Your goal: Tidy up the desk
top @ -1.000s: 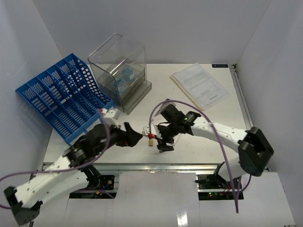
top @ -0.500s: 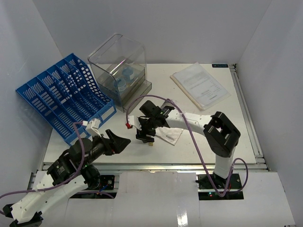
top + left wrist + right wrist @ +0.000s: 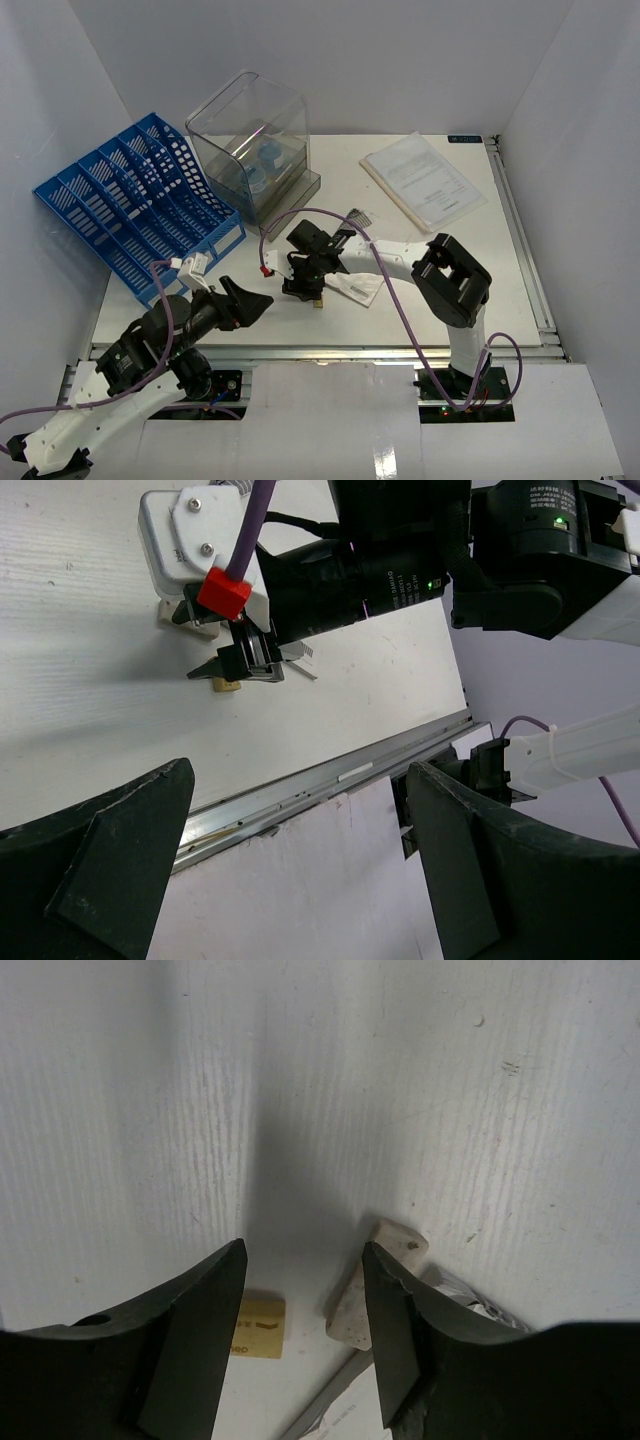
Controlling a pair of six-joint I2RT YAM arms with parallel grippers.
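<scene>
The desk [image 3: 470, 250] is a white tabletop with a metal rail along its near edge [image 3: 330, 780]. My right gripper [image 3: 300, 288] is open and low over the desk's front middle. In the right wrist view its jaws [image 3: 304, 1250] stand apart over bare desk, with a small yellow tag [image 3: 258, 1325] by the left finger and a white eraser [image 3: 375, 1285] at the right finger. My left gripper [image 3: 255, 300] is open and empty, just left of the right gripper; its wrist view shows the right gripper [image 3: 240, 665] above the yellow tag [image 3: 228, 686].
A blue slotted file rack [image 3: 130, 205] stands at the back left. A clear plastic bin [image 3: 255, 145] stands behind the grippers. A stack of papers [image 3: 425, 180] lies at the back right. A crumpled plastic sleeve [image 3: 355, 285] lies right of the right gripper.
My right gripper has swung left across the front of the desk and dropped low. My left arm has pulled back toward the near left corner.
</scene>
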